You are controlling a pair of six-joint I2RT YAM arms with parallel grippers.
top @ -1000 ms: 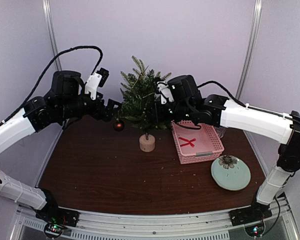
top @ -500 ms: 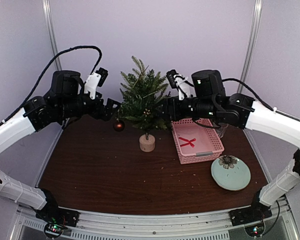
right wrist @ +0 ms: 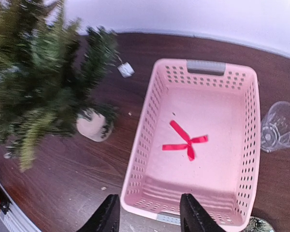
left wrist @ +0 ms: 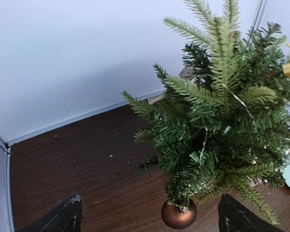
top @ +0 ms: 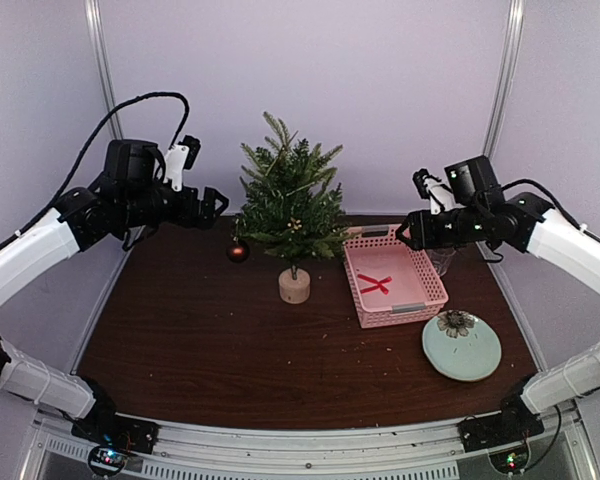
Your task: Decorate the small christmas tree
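Entry: both arms raised, one on each side of the tree.

My right gripper: fingers spread, nothing between them. My left gripper: fingers wide apart, also empty.

The tree stands upright on its stump at the back centre of the desk. The basket sits just to its right. A bauble hangs from a low branch on the left side, just ahead of my left gripper.

Deciding relation: the ribbon lies flat on the middle of the basket floor. It is below and ahead of my right gripper and a little right of the gap's centre line. The right arm is clearly nearer, since the tree stands between my left gripper and the basket.

The ribbon is two crossed strands. The longer one runs diagonally in the right wrist view, from upper left to lower right.

Judgement: descend from above, inside the walls, and close over the crossing. The tree then lies to the left of the pick.
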